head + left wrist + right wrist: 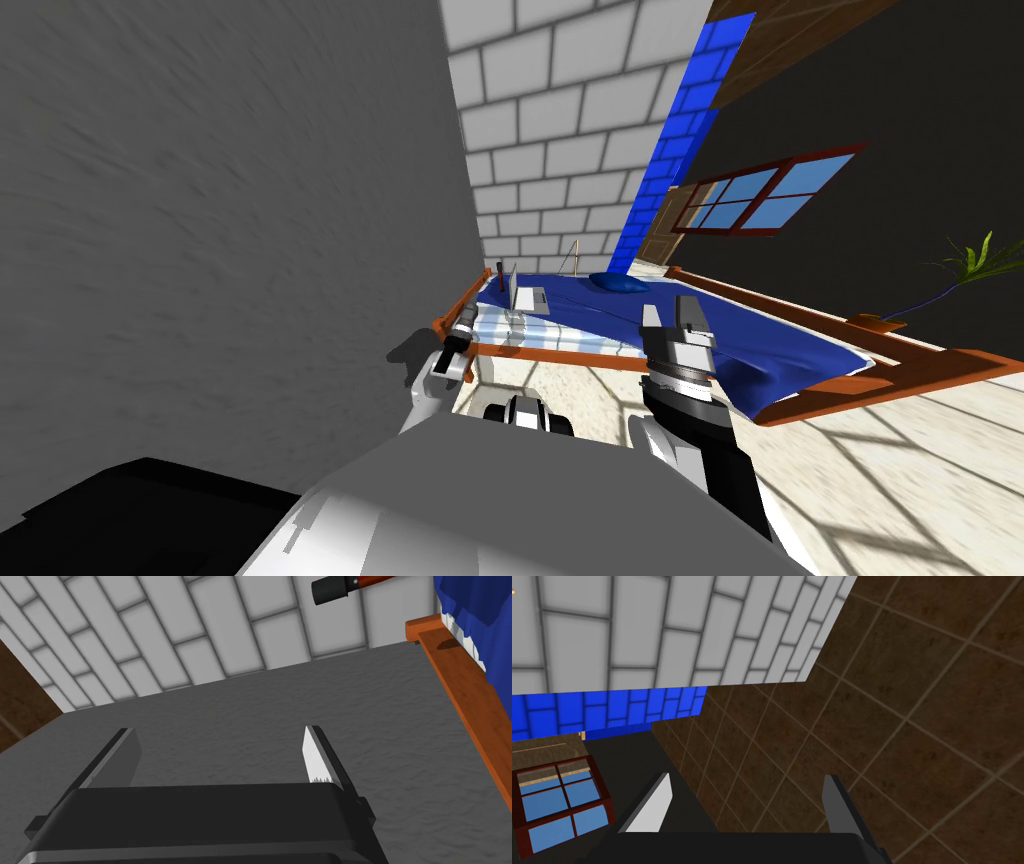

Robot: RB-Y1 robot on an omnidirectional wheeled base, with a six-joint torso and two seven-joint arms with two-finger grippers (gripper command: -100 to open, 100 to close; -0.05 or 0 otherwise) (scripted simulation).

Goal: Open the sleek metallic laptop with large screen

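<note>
- Left end effector: fingers spread wide, gripping nothing, aimed at grey wall beside bed's orange frame.
- Laptop: on bed's blue cover, near, 2 o'clock from left end effector in head view; lid looks raised.
- Right end effector: fingers apart, 3 o'clock of laptop.

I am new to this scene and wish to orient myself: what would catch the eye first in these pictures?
The bright blue bed cover in its orange wooden frame strikes first, across the middle of the head view. On it, near the far corner by the grey wall, lies a small pale laptop. The left claw and right claw both stand open before the bed.
</note>
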